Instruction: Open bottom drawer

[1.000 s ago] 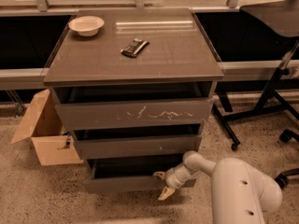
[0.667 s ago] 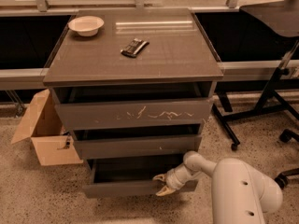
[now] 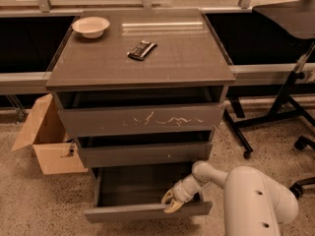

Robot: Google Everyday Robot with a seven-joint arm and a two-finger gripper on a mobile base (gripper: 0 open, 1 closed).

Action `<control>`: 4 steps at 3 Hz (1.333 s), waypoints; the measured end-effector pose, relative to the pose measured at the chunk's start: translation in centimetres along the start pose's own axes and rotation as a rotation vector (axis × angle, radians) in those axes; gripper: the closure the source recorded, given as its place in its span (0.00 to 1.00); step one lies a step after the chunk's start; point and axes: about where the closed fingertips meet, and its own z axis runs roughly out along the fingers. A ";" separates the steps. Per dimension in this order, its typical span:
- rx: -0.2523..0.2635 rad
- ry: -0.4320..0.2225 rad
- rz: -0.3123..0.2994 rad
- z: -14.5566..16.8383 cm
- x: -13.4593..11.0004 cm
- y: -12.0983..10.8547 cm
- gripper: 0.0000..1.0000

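**deskjockey:** ok, who was actually in the room for the drawer thing? Where was the claw at?

**labrat_42:** Me, I was standing right in front of it. The gripper was down low at the bottom drawer, on the top edge of its front, a bit right of the middle. Its pale fingers were pinched on that edge, with one tip hanging over the outside face. The fat white arm came in from the lower right, close to the floor.

**deskjockey:** and the drawer itself?

**labrat_42:** It was sticking well out of the cabinet, way further forward than the two above it. You could look straight down into its dark grey box. The front was the shallow plain one, pretty much unmarked. The middle drawer and the top drawer, the tall one with the white scratches, both sat back under the tabletop.

**deskjockey:** anything else lying around?

**labrat_42:** On top of the cabinet there was a white bowl at the back left corner. A small dark packet lay nearer the middle, well apart from the bowl. I couldn't tell what the packet was. An open cardboard box stood on the speckled floor just left of the cabinet. A black chair base was off to the right.
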 end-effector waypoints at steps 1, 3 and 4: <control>0.000 0.000 0.000 0.1 -0.1 0.3 0.81; 0.000 0.000 0.000 0.1 -0.1 0.3 0.35; 0.000 0.000 0.000 0.1 -0.1 0.3 0.13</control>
